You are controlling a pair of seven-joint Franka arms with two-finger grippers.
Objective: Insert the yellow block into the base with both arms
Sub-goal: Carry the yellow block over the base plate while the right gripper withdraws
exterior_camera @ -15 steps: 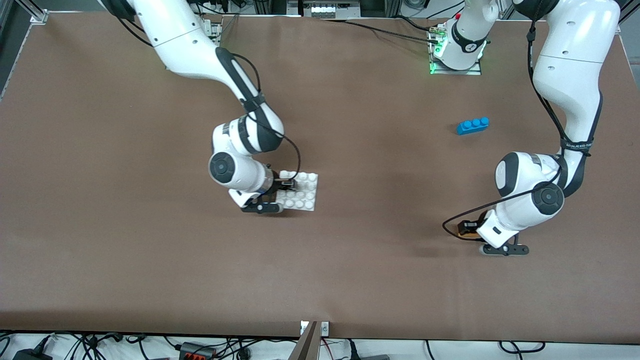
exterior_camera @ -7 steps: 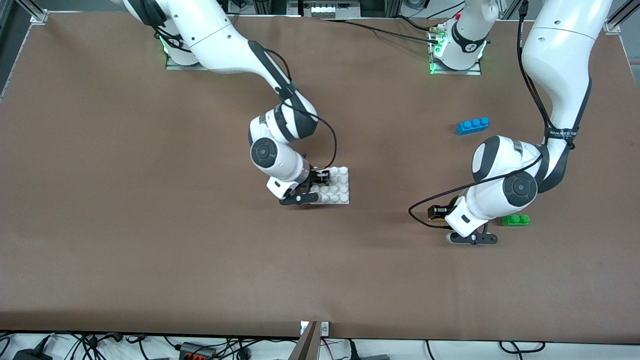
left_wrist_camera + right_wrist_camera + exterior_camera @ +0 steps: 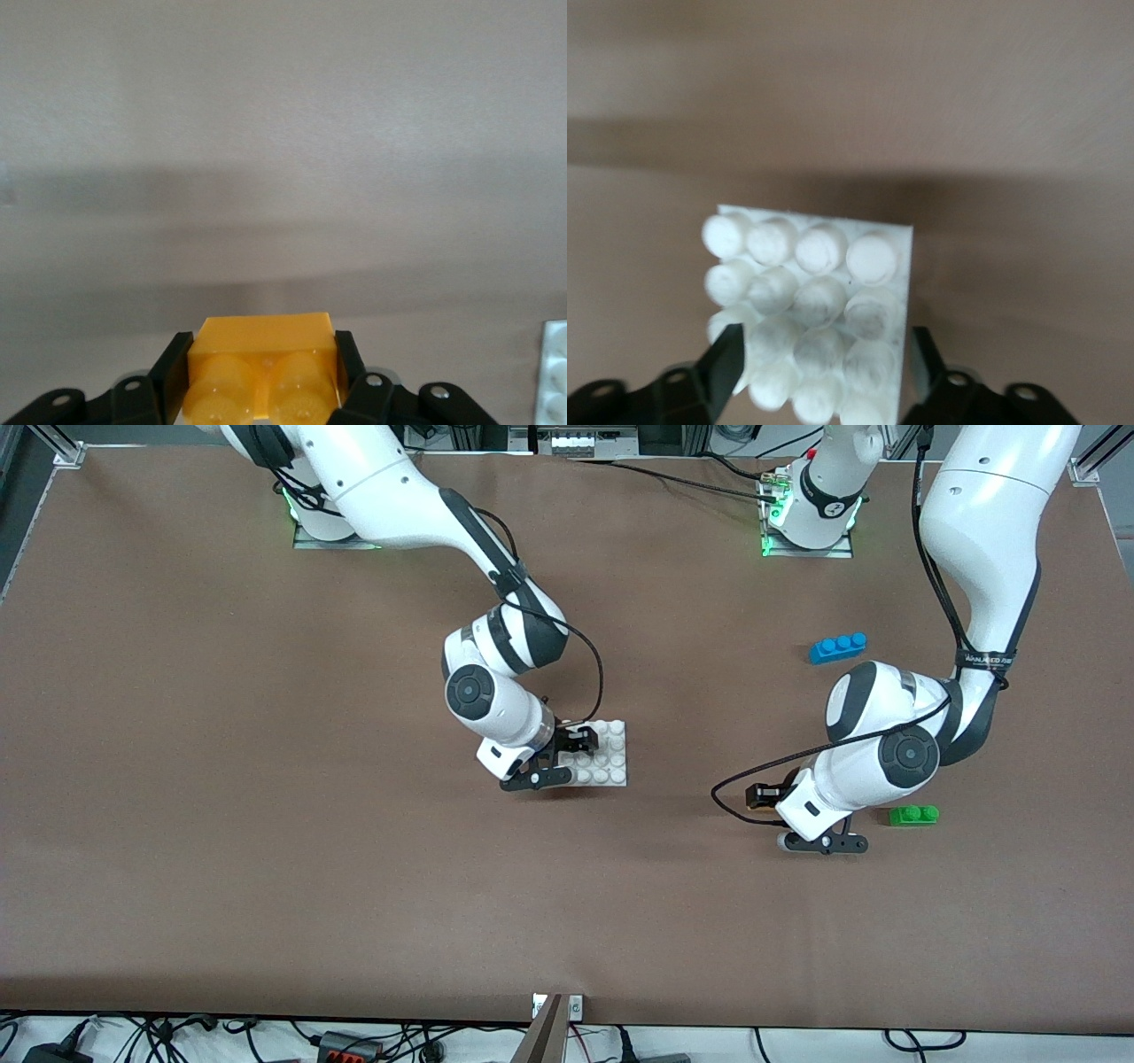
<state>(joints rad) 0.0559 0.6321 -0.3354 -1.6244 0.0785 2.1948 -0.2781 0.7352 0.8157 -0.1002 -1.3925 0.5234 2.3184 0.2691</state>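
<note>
In the front view you saw the base (image 3: 611, 748) lying flat near the middle of the table (image 3: 266, 868). The right gripper (image 3: 571, 748) was low at the base's edge toward the right arm's end. The left gripper (image 3: 762, 795) hung low over the bare table, between the base and the green brick (image 3: 913, 815), toward the left arm's end. The blue brick (image 3: 837, 647) lay closer to the edge where the arm bases stand. From this camera the arm hid the yellow block almost completely.

The wrist views gave you what the front view could not. In the left wrist view the yellow block (image 3: 264, 341) sat clamped between the two black fingers (image 3: 173, 372), its two studs facing the camera, and a corner of the base showed at the border. In the right wrist view the right gripper stood wide, one finger on each side of the base, with a thin gap at one of them, so it seemed not to press the plate.

One second earlier the base and the right gripper were closer to the right arm's end. The left arm then covered the green brick. Since then both grippers had come toward the middle of the table.
</note>
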